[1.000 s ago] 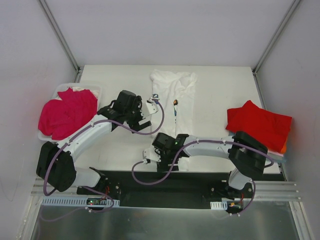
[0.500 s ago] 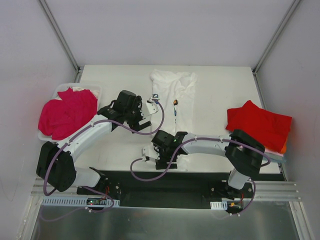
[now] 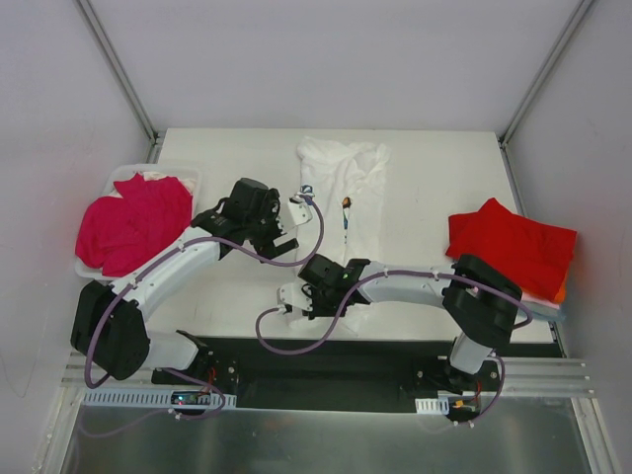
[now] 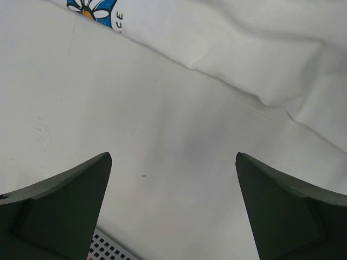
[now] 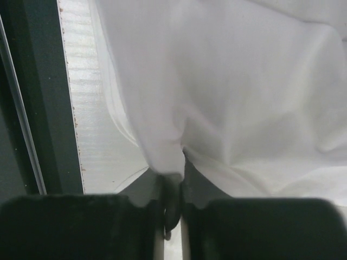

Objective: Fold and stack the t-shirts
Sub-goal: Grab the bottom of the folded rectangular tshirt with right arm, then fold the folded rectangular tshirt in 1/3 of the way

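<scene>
The right pincer [image 5: 173, 181] is pinched tight on a small fold of the white t-shirt [image 3: 346, 188], at the tee's near hem by the 6 o'clock edge of the surface [image 3: 434, 178]. From that pinch the cloth spreads toward 12 o'clock, lying rumpled up the middle of the surface. The left pincer [image 4: 173, 157] stands wide, holding nothing, over bare surface just at 9 o'clock of the tee. In its wrist view the blue daisy print [image 4: 89, 8] sits at 11 o'clock. Further out, a magenta heap [image 3: 133, 222] fills a white bin [image 3: 111, 181] at 9 o'clock. A folded red t-shirt [image 3: 509, 242] lies at 3 o'clock over an orange one [image 3: 560, 292].
</scene>
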